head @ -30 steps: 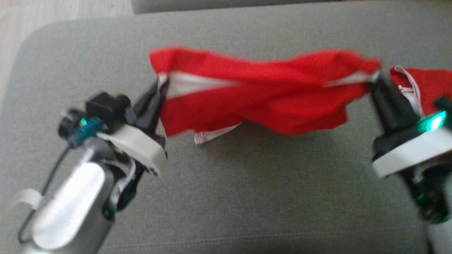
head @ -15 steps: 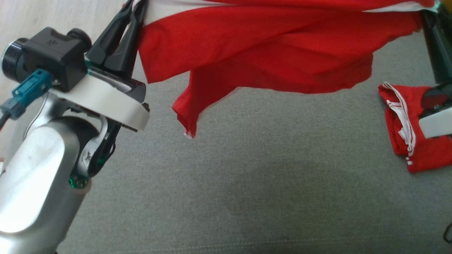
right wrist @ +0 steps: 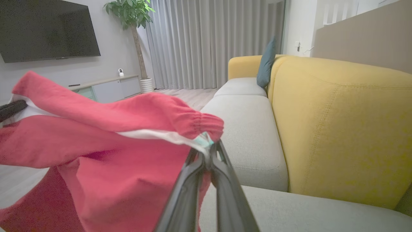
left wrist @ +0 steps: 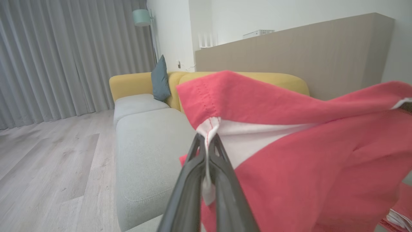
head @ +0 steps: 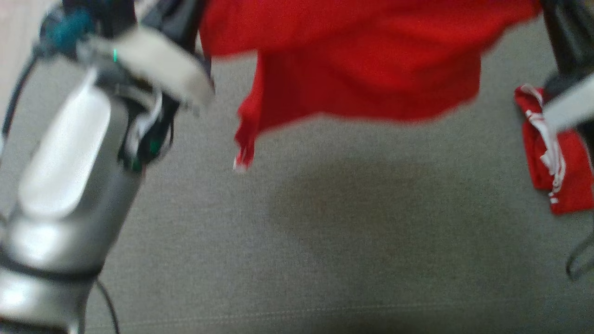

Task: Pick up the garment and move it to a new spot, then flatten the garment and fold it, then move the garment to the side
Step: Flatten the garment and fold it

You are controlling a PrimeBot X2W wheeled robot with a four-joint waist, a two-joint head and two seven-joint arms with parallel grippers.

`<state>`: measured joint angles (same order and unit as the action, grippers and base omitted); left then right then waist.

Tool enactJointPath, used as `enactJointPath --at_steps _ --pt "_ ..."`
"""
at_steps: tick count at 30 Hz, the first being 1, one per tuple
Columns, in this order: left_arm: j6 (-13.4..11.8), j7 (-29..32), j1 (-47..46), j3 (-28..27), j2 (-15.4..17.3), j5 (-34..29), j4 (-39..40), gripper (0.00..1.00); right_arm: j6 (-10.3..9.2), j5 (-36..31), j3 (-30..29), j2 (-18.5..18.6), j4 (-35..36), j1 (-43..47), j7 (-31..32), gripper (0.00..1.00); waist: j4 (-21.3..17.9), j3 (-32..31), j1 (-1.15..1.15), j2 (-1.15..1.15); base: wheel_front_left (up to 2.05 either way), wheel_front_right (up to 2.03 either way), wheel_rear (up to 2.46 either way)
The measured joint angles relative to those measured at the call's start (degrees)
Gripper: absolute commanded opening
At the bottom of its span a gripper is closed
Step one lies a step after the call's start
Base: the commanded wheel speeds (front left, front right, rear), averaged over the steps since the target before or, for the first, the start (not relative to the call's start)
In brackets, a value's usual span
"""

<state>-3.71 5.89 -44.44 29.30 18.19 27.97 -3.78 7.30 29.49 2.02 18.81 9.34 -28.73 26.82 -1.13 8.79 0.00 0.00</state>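
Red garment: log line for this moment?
left end effector: shut on red garment waistband | right end effector: shut on its other end | red garment: hanging spread above grey cushion | nearby: folded red cloth at right

Head camera looks down on the cushion (head: pixel 325 260); both wrist cameras face the shared garment (left wrist: pixel 305 161) closely.

left forearm (head: pixel 65 153): silver, smooth, rounded shell
wrist plate (head: pixel 153 69): white, flat, rounded edge
connector (head: pixel 69 28): teal, blurred
cable (head: pixel 106 301): thin, black
left gripper (left wrist: pixel 206 141): two long, dark, tapering fingers (left wrist: pixel 188 187)
right gripper (right wrist: pixel 210 148): same dark fingers
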Motion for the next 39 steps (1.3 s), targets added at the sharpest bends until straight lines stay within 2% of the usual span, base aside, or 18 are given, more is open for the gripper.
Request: enactJointPath --at_steps 3,7,10,14,19,24,30,39 --pt "2.43 -7.46 -10.19 -0.42 -4.14 -0.35 -14.74 0.00 -0.01 0.25 3.32 -0.86 -10.74 -11.60 -4.47 0.00 -0.13 3.50 0.01 0.00 0.00 0.00 0.00" --pt "3.77 -16.80 -18.52 -1.08 -6.70 -2.26 -28.65 0.00 -0.01 0.02 8.23 -3.45 -22.18 -21.68 -12.34 0.00 -0.83 6.36 0.01 0.00 0.00 0.00 0.00" --pt "5.27 -19.86 -21.44 -1.89 -8.08 -3.24 -37.38 0.00 -0.01 -0.85 13.32 -4.83 -30.42 -24.97 -18.52 0.00 -1.55 7.99 0.01 0.00 0.00 0.00 0.00" --pt "7.06 -20.19 -20.23 -2.67 -10.54 -3.11 -45.25 0.00 -0.01 -0.99 20.28 -6.47 -41.18 -24.87 -24.94 0.00 -2.21 10.20 0.01 0.00 0.00 0.00 0.00" --pt "7.81 -20.20 -11.23 -4.57 -12.49 -4.91 -45.29 0.00 -0.01 1.52 26.42 -8.16 -49.41 -21.07 -31.34 0.00 -2.28 12.88 0.01 0.00 0.00 0.00 0.00" --pt "8.25 -20.19 0.77 -6.95 -12.82 -8.58 -38.71 0.00 -0.01 4.98 30.05 -7.98 -50.52 -13.36 -37.53 0.00 -1.97 13.77 0.00 0.00 0.00 0.00 0.00" --pt "8.25 -20.19 10.78 -12.51 -11.66 -12.59 -26.27 0.00 -0.01 5.91 30.85 -4.97 -44.29 -5.38 -40.53 0.00 -1.82 12.38 0.00 0.00 0.00 0.00 0.00" --pt "8.84 -20.19 29.83 -15.75 -10.26 -17.83 -9.39 0.00 0.00 2.14 23.38 -2.98 -30.67 14.04 -40.96 0.00 -1.29 8.14 -0.01 0.00 0.00 0.00 0.00"
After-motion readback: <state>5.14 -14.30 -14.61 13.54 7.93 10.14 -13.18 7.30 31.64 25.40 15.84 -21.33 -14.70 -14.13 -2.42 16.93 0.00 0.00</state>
